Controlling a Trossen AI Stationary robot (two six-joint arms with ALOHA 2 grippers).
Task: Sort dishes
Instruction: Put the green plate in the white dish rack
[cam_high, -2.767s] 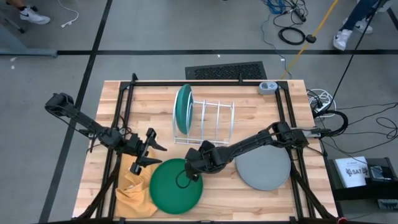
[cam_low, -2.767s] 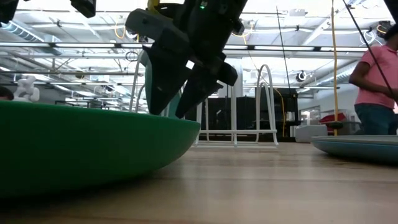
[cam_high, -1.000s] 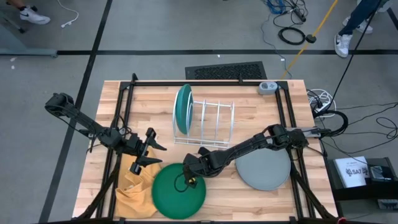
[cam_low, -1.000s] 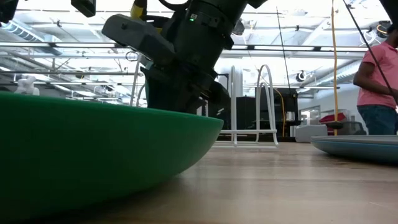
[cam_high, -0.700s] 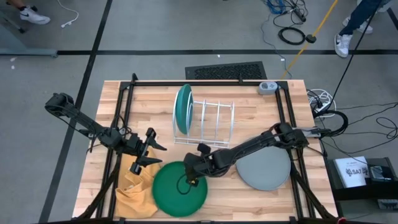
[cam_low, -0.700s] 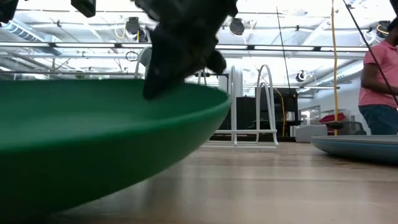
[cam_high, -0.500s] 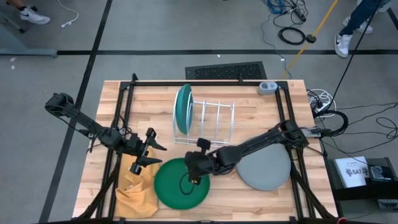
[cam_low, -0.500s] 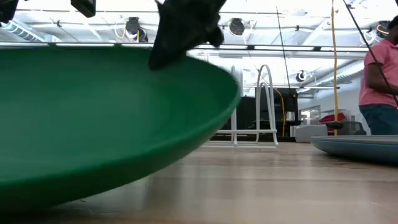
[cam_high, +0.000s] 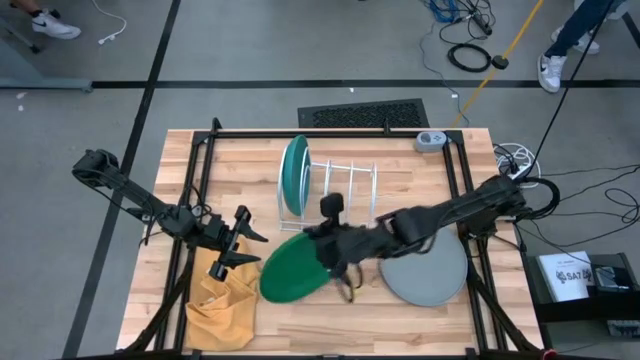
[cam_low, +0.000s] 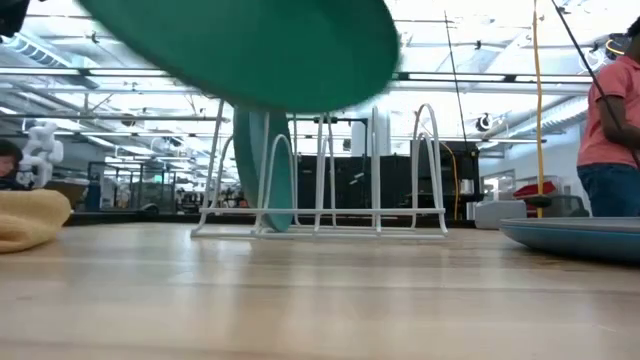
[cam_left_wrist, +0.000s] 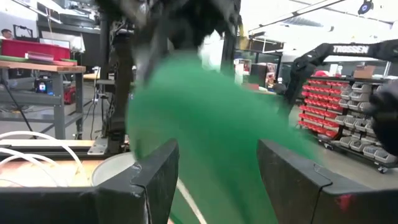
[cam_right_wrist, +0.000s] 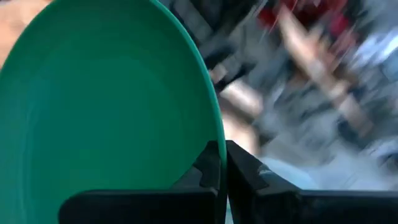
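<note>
The dark green plate (cam_high: 291, 269) hangs tilted above the table's middle, with my right gripper (cam_high: 326, 256) shut on it. In the low view the green plate (cam_low: 260, 45) is well clear of the tabletop. A teal plate (cam_high: 293, 172) stands on edge in the left slot of the white wire rack (cam_high: 345, 196). A grey plate (cam_high: 426, 268) lies flat at the near right. My left gripper (cam_high: 246, 240) stands open left of the green plate and touches nothing. In the left wrist view the left gripper (cam_left_wrist: 217, 152) faces the blurred green plate (cam_left_wrist: 211, 124). My right gripper pinches the green plate's rim (cam_right_wrist: 215, 134) between its two fingers, one finger (cam_right_wrist: 210, 167) on the inner face and the other on the underside. It holds the rim on the plate's right side. The plate is lifted clear of the table, tilted, its left part lower.
A mustard-yellow cloth (cam_high: 222, 302) lies crumpled at the near left, just below my left gripper. The rack's other slots (cam_low: 400, 170) stand free. A black frame (cam_high: 195, 190) runs around the table. A person in a pink shirt (cam_low: 612, 120) stands beyond the right side.
My right gripper has risen with the green plate. The plate's right rim came up first while its left part stayed on the table. The plate has now left the table and hangs tilted.
</note>
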